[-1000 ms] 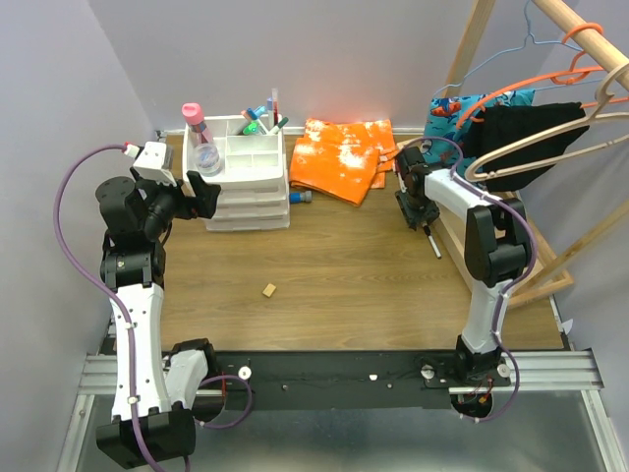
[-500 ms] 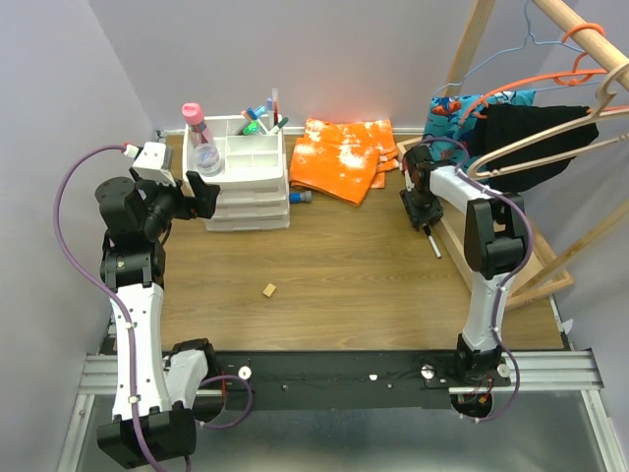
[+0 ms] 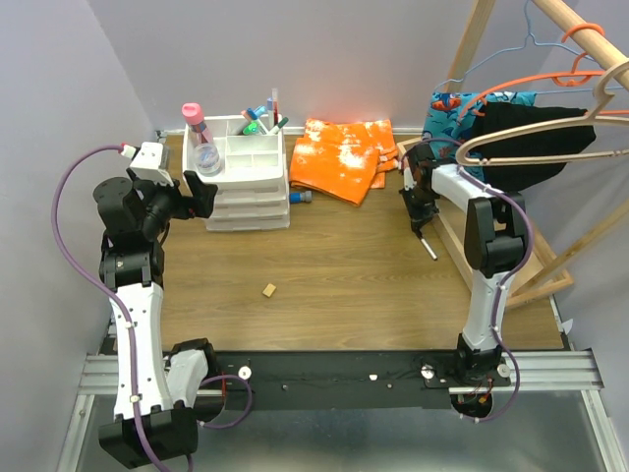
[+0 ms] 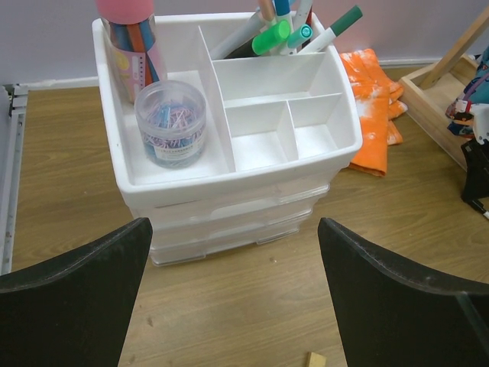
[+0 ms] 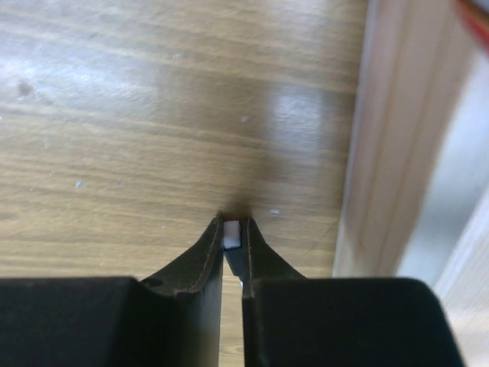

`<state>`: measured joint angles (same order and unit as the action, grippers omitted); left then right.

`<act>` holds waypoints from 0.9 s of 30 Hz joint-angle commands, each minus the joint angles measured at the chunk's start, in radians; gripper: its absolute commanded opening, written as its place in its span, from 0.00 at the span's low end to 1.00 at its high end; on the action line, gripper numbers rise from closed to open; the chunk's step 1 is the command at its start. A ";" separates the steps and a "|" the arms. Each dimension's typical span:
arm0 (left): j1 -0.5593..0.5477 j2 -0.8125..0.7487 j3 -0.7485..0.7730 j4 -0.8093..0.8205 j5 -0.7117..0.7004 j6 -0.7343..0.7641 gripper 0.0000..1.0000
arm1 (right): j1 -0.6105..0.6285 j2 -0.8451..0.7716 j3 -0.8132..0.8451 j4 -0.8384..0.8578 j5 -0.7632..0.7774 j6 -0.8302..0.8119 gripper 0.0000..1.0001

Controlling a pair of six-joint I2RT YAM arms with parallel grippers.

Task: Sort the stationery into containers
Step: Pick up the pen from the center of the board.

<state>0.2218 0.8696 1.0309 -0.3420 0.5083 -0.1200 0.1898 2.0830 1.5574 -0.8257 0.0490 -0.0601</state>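
My right gripper (image 3: 421, 224) is down at the table near the right side, shut on the end of a slim white pen (image 3: 430, 246). In the right wrist view the pen's white end (image 5: 231, 234) sits pinched between the fingertips. The white three-drawer unit (image 3: 248, 187) stands at the back left. Its rear compartment holds several capped pens (image 4: 294, 30) and a green-capped marker (image 4: 269, 38). A clear pink-capped bottle (image 4: 128, 38) stands in its left compartment. My left gripper (image 4: 234, 256) is open just in front of the drawers, with nothing in it.
A blue-capped tube (image 3: 303, 198) lies right of the drawers, beside an orange cloth (image 3: 344, 157). A round jar of paper clips (image 4: 170, 122) sits in the top tray. A small wooden block (image 3: 268, 290) lies mid-table. A wooden frame (image 5: 397, 138) with hangers borders the right gripper.
The right gripper's jaws have closed onto the pen, and that arm has shifted slightly downwards. The left arm has stayed put, open.
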 commanded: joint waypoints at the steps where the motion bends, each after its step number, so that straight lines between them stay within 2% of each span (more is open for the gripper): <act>1: 0.007 0.003 -0.018 0.020 0.007 -0.009 0.99 | 0.002 -0.044 -0.025 -0.035 -0.092 0.023 0.17; 5: 0.007 0.006 -0.015 0.021 0.012 -0.013 0.99 | 0.030 -0.060 0.036 -0.041 -0.216 0.057 0.14; 9: 0.007 0.016 -0.003 0.023 0.016 -0.015 0.99 | 0.129 -0.072 0.191 -0.033 -0.317 0.106 0.12; 15: 0.007 0.025 0.027 0.017 0.006 0.006 0.99 | 0.258 -0.104 0.332 0.023 -0.402 0.169 0.11; 24: 0.007 0.026 0.067 -0.018 -0.022 0.056 0.99 | 0.286 -0.097 0.648 0.126 -0.465 0.218 0.09; 27: 0.010 0.029 0.077 -0.022 -0.031 0.068 0.99 | 0.287 -0.142 0.664 0.245 -0.518 0.249 0.07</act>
<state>0.2234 0.8997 1.0691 -0.3443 0.5068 -0.0887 0.4789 2.0068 2.1509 -0.7456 -0.3725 0.1352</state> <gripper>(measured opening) 0.988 0.149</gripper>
